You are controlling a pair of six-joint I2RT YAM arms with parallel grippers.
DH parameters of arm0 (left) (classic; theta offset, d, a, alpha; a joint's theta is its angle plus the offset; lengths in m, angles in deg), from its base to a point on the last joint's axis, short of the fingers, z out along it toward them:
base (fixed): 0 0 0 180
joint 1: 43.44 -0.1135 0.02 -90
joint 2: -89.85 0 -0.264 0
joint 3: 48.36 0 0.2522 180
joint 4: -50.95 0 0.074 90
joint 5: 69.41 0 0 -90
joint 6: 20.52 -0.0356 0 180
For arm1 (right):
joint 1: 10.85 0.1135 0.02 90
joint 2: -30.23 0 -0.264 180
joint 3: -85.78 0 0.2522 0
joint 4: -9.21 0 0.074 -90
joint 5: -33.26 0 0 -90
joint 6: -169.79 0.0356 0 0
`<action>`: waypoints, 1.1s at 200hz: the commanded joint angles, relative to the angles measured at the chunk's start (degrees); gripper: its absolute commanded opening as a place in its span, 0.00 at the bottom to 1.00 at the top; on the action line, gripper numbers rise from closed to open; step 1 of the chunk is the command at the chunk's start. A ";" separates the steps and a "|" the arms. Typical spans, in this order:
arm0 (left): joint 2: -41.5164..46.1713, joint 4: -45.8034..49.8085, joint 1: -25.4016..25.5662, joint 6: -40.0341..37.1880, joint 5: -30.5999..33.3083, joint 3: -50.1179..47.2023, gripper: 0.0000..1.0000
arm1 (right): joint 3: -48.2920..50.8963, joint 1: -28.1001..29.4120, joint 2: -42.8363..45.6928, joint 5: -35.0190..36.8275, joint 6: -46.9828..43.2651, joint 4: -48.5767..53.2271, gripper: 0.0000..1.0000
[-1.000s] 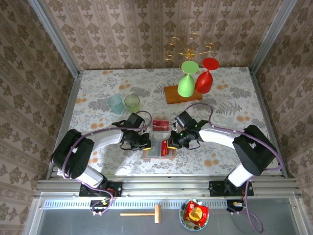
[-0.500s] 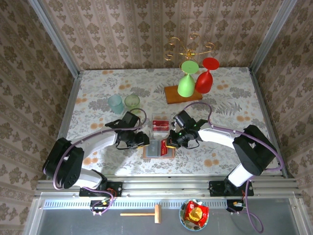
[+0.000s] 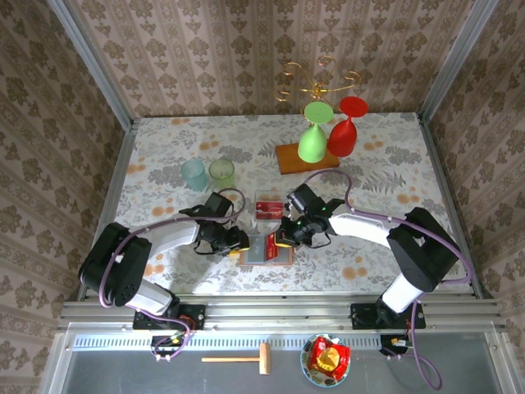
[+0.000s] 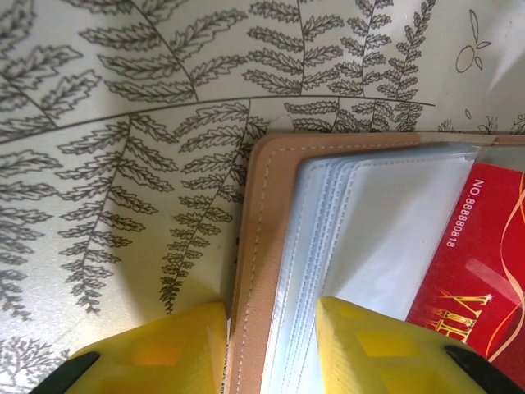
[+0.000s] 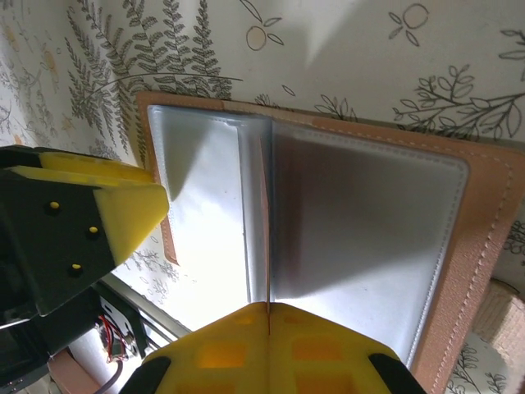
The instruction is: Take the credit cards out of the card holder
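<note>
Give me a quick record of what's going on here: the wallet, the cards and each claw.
card holder: lying open on the table, clear sleeves showing
left gripper: open, fingers straddling the holder's leather edge
right gripper: shut on red card, seen edge-on over the sleeves
loose cards: red, on the table beyond the holder
also there: two goblets hanging above a wooden board, two cups

Green goblet (image 3: 312, 141) and red goblet (image 3: 344, 136) hang, seemingly inverted, above wooden board (image 3: 285, 158).
</note>
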State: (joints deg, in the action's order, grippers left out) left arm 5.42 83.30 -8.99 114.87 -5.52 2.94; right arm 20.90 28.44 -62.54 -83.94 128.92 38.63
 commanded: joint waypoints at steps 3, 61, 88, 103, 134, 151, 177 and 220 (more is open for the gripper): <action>-0.74 -2.67 0.77 0.88 -1.74 -1.22 0.34 | -2.06 0.51 -1.41 0.44 -0.90 2.33 0.07; -0.07 -3.46 1.74 2.19 -1.67 -2.16 0.33 | -0.88 1.84 -0.39 1.89 1.43 2.10 0.12; -0.02 -3.68 2.06 2.41 -1.75 -2.20 0.33 | 0.26 2.15 -0.29 1.98 2.54 0.54 0.12; 0.05 -3.68 2.23 2.43 -1.65 -2.21 0.33 | 0.72 2.45 -0.14 2.37 2.97 0.12 0.11; 0.72 -3.53 2.33 2.76 -1.42 -2.40 0.33 | 1.08 2.72 0.57 4.01 3.26 0.71 0.07; 1.81 -2.97 2.33 2.92 -0.97 -2.36 0.33 | 1.23 2.65 1.84 4.64 2.96 1.26 0.05; 3.91 -0.71 2.24 2.35 0.47 -1.45 0.33 | 0.93 2.59 4.31 5.94 1.74 3.51 0.04; 6.53 1.65 0.30 0.37 2.10 0.26 0.33 | -2.62 1.27 8.07 8.50 -4.64 11.09 0.02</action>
State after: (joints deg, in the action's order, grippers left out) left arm 10.19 82.47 -7.59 116.57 -4.69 1.70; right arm 21.14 30.40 -57.12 -78.91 129.22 42.65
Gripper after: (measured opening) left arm 0.328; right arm 0.046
